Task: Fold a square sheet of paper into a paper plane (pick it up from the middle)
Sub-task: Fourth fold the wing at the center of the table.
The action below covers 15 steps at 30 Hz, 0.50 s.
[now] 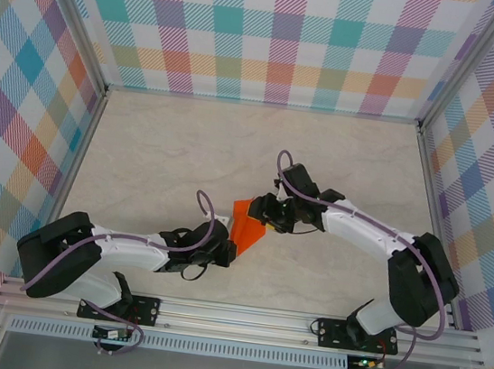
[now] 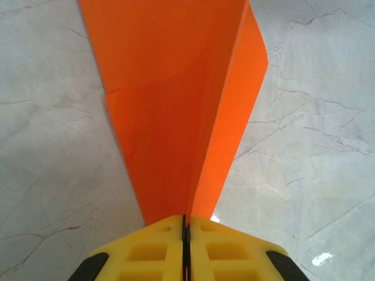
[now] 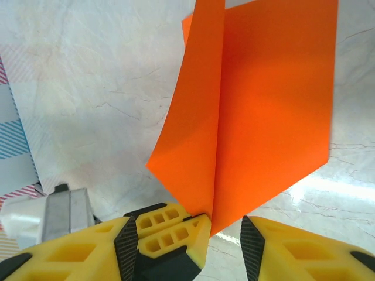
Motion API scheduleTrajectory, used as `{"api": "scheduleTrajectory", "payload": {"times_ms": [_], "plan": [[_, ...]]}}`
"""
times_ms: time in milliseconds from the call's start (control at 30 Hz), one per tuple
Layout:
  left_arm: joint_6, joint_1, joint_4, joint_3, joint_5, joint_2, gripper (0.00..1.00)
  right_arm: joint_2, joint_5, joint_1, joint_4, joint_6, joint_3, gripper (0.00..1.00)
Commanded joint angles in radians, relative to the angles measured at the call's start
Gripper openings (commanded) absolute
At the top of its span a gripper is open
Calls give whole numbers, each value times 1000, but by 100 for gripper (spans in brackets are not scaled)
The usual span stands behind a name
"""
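The plane [image 1: 247, 227], creased into a wedge, was pinched at its narrow end by the clenched left end effector [image 2: 185, 225], the right end effector [image 3: 225, 234] standing released at its wide end; finishing folds probably remained.

White-and-black arms [image 1: 120, 245] carry purple cables [image 1: 200, 197] and yellow latticed fingers [image 2: 146, 252].

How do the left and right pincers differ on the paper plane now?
The left pincer is shut, pinching the narrow end of the paper plane; the right pincer is open, its gap empty above the paper. The left pincer comes from the near left, the right pincer from the right. Both have yellow fingers.
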Motion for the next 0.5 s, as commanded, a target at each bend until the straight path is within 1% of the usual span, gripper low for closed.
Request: {"api": "scheduleTrajectory", "payload": {"times_ms": [0, 200, 333, 467], "plan": [[6, 47, 93, -31, 104, -8, 9, -18, 2, -5, 18, -5, -37, 47], [-6, 106, 147, -55, 210, 21, 9, 25, -97, 2, 135, 20, -70, 24], [-17, 136, 160, -52, 266, 54, 9, 67, -139, 17, 220, 46, -69, 17], [-42, 162, 188, -65, 296, 75, 9, 134, -162, 30, 273, 70, -46, 15]]}}
